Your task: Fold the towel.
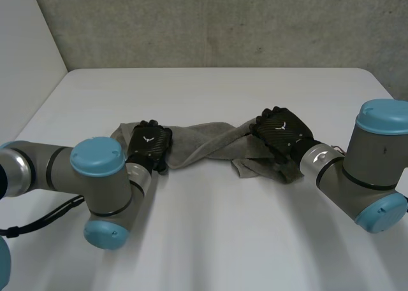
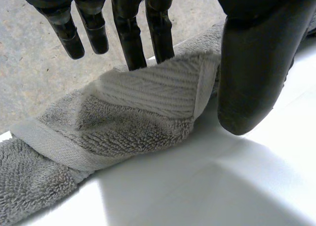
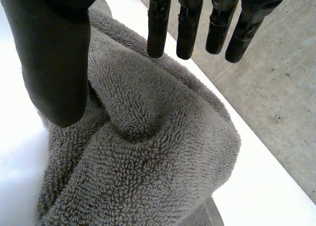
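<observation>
A grey towel (image 1: pixel 204 141) lies twisted and bunched across the middle of the white table (image 1: pixel 210 240). My left hand (image 1: pixel 150 141) rests over its left end. In the left wrist view the straight fingers (image 2: pixel 129 33) reach just behind a raised hemmed fold of the towel (image 2: pixel 143 112), and the thumb (image 2: pixel 256 63) stands in front of it with a gap; the hand is open. My right hand (image 1: pixel 280 130) sits on the towel's right end. There the towel (image 3: pixel 148 152) bulges under the palm, the fingers (image 3: pixel 159 28) hang straight above it, and the thumb (image 3: pixel 54 53) touches its side.
The table's far edge (image 1: pixel 217 69) meets a grey wall. Both forearms lie low over the table, the left (image 1: pixel 95 176) near the front left, the right (image 1: pixel 363 176) at the right. Bare tabletop stretches in front of the towel.
</observation>
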You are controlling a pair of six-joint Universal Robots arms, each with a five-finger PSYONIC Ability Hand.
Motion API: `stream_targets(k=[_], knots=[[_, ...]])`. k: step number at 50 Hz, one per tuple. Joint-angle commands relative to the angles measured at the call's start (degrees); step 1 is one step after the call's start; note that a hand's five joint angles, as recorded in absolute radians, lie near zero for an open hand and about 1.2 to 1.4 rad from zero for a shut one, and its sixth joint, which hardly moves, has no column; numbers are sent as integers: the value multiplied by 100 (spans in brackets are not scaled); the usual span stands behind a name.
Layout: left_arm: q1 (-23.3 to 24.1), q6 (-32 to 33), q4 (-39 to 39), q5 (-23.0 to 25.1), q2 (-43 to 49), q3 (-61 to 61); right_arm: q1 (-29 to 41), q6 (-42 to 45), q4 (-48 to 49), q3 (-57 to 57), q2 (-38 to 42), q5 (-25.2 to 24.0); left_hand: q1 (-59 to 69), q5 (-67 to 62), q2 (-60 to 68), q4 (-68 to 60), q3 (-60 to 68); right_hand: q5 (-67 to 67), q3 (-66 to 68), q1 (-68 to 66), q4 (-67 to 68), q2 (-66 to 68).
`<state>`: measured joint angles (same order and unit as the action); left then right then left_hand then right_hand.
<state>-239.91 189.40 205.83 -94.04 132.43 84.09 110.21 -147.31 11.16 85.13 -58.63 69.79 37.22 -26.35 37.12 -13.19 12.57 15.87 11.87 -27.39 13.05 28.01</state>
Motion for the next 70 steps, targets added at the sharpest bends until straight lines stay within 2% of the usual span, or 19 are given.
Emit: stream_targets(k=[1,15,17,19,20,21,22,28,37,42,45,51,62,67,70], knots=[[-3,-8,80,-9,187,-209,0,1,0,3,0,-1,-59,-27,-49,319,-257,-115,-187,267,-305,-329],[15,-17,97,9,362,-542,0,1,0,3,9,-10,275,-362,285,319,-257,-115,-187,267,-305,-329],[15,-17,97,9,398,-586,0,1,0,3,9,-10,731,-818,741,319,-257,-115,-187,267,-305,-329],[6,-43,97,18,415,-630,0,1,0,3,9,-1,2388,-2475,2398,319,-257,-115,-187,267,-305,-329],[6,-43,97,18,415,-630,0,1,9,-6,9,8,2396,-2483,2407,319,-257,-99,-187,250,-305,-312],[-3,-61,97,18,398,-630,0,1,9,-6,9,8,3879,-3965,3889,319,-257,-98,-187,250,-305,-312],[-11,-70,89,18,346,-622,0,1,0,-14,9,8,4274,-4361,4284,319,-257,-115,-187,267,-305,-329],[-73,-79,53,9,169,-534,-79,-69,0,-50,-148,43,4278,-4365,4288,319,-257,-82,-187,233,-305,-295],[-302,-70,9,70,-1211,257,-281,-298,-17,-76,-817,122,4278,-4365,4288,319,-257,-115,-187,267,-305,-329],[-398,-61,1,360,-1984,978,-457,-1079,-17,-181,-1107,8,4278,-4365,4288,319,-257,-132,-187,284,-305,-346],[-521,-43,-8,580,-2450,1470,-448,-1159,-88,-287,-1081,-10,4278,-4365,4288,319,-257,-149,-187,301,-305,-363],[-618,-8,-78,861,-3160,2268,-404,-1195,-571,-691,-694,-238,4278,-4365,4288,319,-257,-199,-187,351,-305,-413],[-627,97,-342,897,-4127,3209,-369,-1441,-984,-1333,79,-572,4278,-4365,4288,319,-257,-98,-187,250,-305,-312],[-618,150,-438,897,-4435,3429,-369,-1932,-1422,-1911,632,-1098,4278,-4365,4288,319,-257,-82,-187,233,-305,-295],[-600,150,-518,897,-4629,3552,-369,-2065,-1564,-2115,774,-1179,4278,-4365,4288,319,-257,-82,-187,233,-305,-295]])
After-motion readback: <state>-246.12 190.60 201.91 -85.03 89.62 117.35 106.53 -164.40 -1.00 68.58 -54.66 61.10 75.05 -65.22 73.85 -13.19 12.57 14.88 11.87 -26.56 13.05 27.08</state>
